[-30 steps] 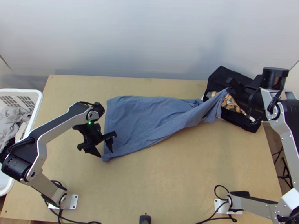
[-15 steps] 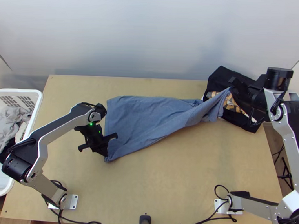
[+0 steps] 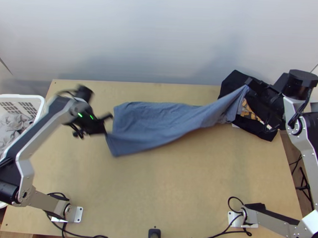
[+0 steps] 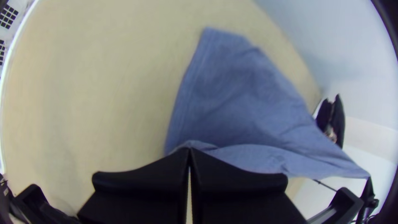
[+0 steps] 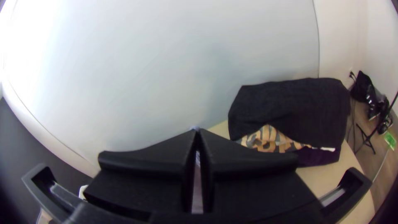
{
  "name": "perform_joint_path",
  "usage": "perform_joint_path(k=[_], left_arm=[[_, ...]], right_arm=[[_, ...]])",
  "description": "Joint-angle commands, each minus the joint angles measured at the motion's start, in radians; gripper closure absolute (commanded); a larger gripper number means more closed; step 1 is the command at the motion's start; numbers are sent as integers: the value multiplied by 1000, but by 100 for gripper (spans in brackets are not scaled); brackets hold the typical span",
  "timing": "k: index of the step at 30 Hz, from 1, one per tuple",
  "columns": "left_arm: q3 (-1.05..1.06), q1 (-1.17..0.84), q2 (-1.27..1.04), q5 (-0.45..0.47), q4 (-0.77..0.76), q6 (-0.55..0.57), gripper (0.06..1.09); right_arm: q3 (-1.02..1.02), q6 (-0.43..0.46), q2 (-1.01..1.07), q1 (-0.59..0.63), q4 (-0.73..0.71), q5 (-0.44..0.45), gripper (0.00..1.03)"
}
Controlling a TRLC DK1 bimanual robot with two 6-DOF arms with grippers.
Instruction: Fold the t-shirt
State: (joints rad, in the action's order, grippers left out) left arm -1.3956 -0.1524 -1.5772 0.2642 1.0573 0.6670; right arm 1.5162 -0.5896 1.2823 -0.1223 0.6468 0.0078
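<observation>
So the left pincer [image 3: 106, 133] was clamped on the blue t-shirt [image 3: 155, 119], its two fingers closed together on the fabric at the shirt's left end. The right pincer [image 3: 247, 83] was clamped too, on the opposite end of the shirt, up by the table's far right corner. In both wrist views the fingertips met, with a bit of blue cloth right at the tips.

The shirt was basically strung between the two. Its far left part was spread pretty flat on the table [image 3: 169, 194] with a few soft wrinkles, while the near left part was pulled up to the left pincer and sagged a little. Toward the right it narrowed into a slanting, bunched stretch that rose to the right pincer.

Under and around that right end was some black clothing [image 3: 231, 86], with an orange-and-grey patterned cloth [image 3: 247, 113] poking out of it. Way over past the table's left edge stood a white basket [image 3: 17, 97] with light grey clothes [image 3: 10, 122] in it, partly behind the left arm. Beyond the far edge was a pale wall [image 3: 141, 35].
</observation>
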Motion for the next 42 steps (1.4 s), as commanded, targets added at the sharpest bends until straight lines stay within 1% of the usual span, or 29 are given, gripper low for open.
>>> perform_joint_path(k=[1,4,6,10,13,18,21,23,27,31,34,38,42], left_arm=[[-269,195,42,-28,-132,46,104],[-375,261,52,-29,-224,79,104],[-459,290,39,-39,-243,82,104],[-580,333,23,-59,-263,79,104],[-597,352,71,-77,-322,68,104],[-595,372,164,-180,-430,-1,104],[-594,392,212,-226,-490,-63,104],[-597,412,237,-229,-500,-89,104],[-594,453,298,-229,-510,-139,104],[-560,482,385,-229,-513,-161,104],[-505,493,482,-226,-505,-159,104],[-379,487,631,-218,-433,-164,104],[-203,478,764,-217,-401,-165,104]], right_arm=[[-5,116,-9,-56,-220,77,100],[1,269,-5,-126,-388,169,100],[22,344,14,-142,-472,189,100],[136,333,49,-139,-487,201,100],[147,303,6,-128,-562,201,100],[154,301,-80,-123,-722,199,100],[182,300,-113,-114,-734,199,100],[183,295,-156,-117,-733,199,100],[144,297,-296,-165,-665,195,100],[71,303,-465,-197,-576,193,100],[61,300,-575,-201,-429,193,100],[36,294,-701,-227,-222,193,100],[21,294,-758,-234,-99,195,100]])
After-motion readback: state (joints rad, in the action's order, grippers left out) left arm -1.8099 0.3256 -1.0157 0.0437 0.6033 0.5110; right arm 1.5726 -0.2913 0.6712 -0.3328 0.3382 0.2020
